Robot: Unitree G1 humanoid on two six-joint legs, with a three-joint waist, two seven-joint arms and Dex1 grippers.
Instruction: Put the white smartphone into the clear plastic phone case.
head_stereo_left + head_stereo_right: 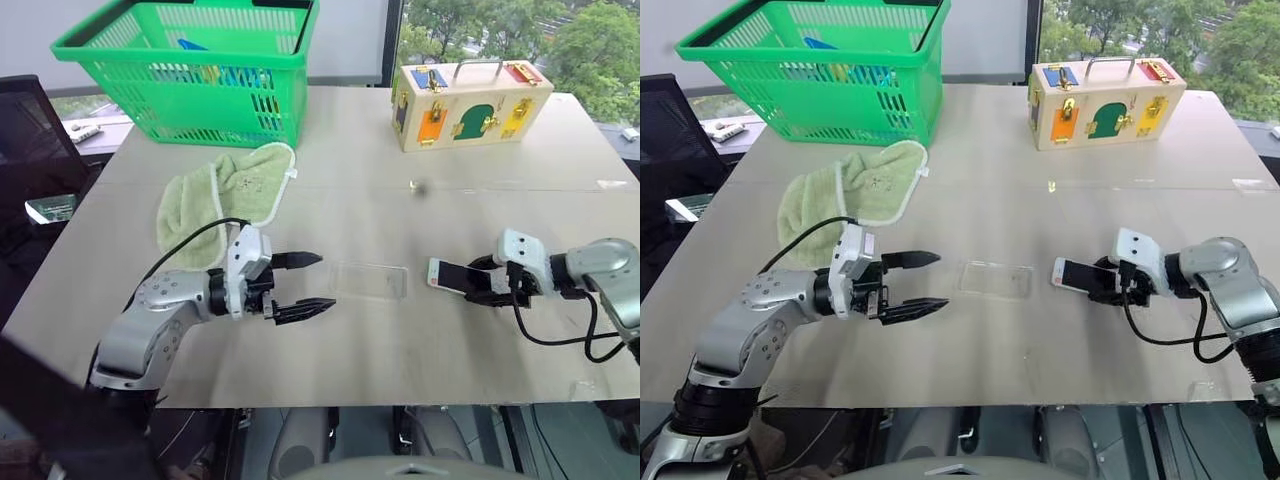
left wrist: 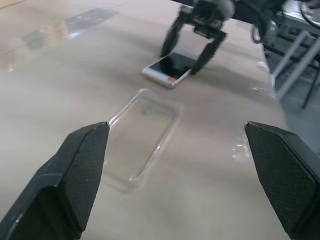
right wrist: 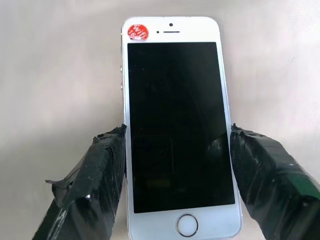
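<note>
The white smartphone (image 1: 450, 275) lies screen up on the table right of centre, a red sticker at its top corner (image 3: 138, 31). My right gripper (image 1: 478, 283) reaches in from the right and is shut on the phone, its taped pads (image 3: 107, 165) against both long edges. The clear plastic phone case (image 1: 370, 281) lies flat at mid-table, just left of the phone and apart from it; the left wrist view shows its faint rim (image 2: 142, 135). My left gripper (image 1: 326, 281) hovers left of the case, open and pointing at it, with nothing between its fingers (image 2: 82, 165).
A pale green towel (image 1: 225, 195) lies behind my left arm. A green basket (image 1: 200, 60) stands at the back left. At the back right sits a wooden box (image 1: 470, 105) with coloured latches. Black cables hang from both wrists.
</note>
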